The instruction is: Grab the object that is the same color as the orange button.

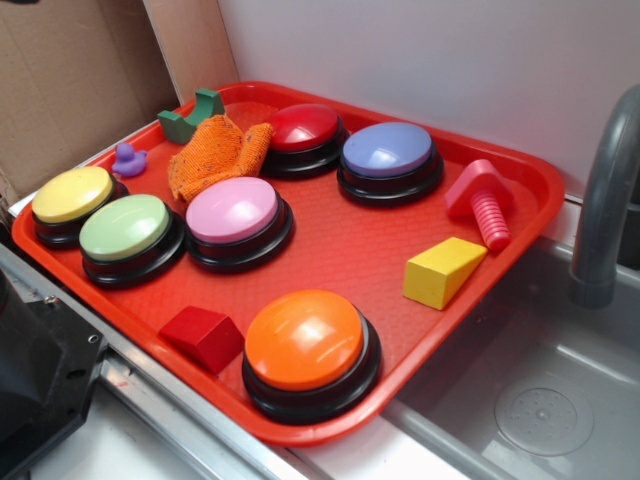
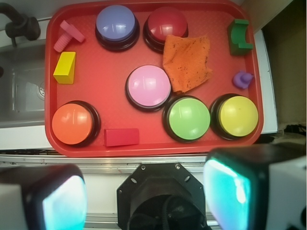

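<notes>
Beside a grey sink basin [image 1: 560, 400] with its faucet [image 1: 605, 200], a red tray [image 1: 340, 240] sits on the counter and carries every item. Six dome buttons rest on it: the orange button [image 1: 307, 341] at the near edge, with pink [image 1: 233, 211], green [image 1: 125, 228], yellow [image 1: 72, 195], red [image 1: 303, 128] and blue [image 1: 388, 150] buttons farther back. The orange cloth [image 1: 215, 152] — knitted, rumpled — lies at the far side of the tray between the pink and red buttons, touching both and draped slightly against the red one. A green block [image 1: 193, 115] and a purple duck [image 1: 128, 160] sit near the cloth. A red block [image 1: 204, 335] lies just beside the orange button; a yellow wedge [image 1: 441, 270] and a pink bolt [image 1: 482, 200] occupy the sink side.

In the wrist view the gripper [image 2: 146, 196] is off the tray, over the counter's edge — its two fingers [image 2: 230, 189] stand wide apart, holding nothing.
</notes>
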Tool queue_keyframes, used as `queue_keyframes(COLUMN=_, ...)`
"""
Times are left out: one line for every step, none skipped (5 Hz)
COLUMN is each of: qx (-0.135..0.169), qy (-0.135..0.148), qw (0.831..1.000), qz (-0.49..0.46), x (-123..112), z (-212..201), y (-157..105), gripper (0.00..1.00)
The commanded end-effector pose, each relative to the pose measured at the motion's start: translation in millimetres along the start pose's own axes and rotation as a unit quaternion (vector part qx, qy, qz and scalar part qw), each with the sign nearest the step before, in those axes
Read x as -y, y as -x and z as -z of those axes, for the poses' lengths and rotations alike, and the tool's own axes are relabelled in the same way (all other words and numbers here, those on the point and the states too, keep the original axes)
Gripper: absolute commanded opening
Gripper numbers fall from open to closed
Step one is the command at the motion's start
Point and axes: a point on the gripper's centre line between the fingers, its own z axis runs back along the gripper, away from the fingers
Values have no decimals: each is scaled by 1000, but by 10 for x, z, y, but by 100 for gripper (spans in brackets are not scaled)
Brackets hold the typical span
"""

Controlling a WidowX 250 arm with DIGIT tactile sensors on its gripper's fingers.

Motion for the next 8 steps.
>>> queue_keyframes(qx=0, qy=0, qw=1000, qz=0, x=0, z=0, y=0, gripper=100)
queue_keyframes(qx=15, qy=-4, qw=997, qz=-73, x=-164, z=170, y=-144, gripper=100)
queue_keyframes(qx=28, qy=-5, qw=990, qz=-137, x=-381, z=314, y=-259, gripper=100)
queue_keyframes(qx=44, qy=-25, qw=978, qz=-204, x=-609, z=556, y=-476, gripper=100)
queue_keyframes(qx=60, qy=-46, qw=967, qz=-245, x=-785, z=867, y=-707, gripper=100)
queue_keyframes(qx=96, qy=-46, qw=956, qz=-272, x=-926, z=1147, y=-875, gripper=100)
queue_keyframes(qx=113, qy=-35, qw=953, qz=-279, x=-1055, z=1376, y=-993, gripper=100)
queue_keyframes(qx=109, qy=-34, qw=956, qz=-272, x=-1134, z=1596, y=-1049, gripper=100)
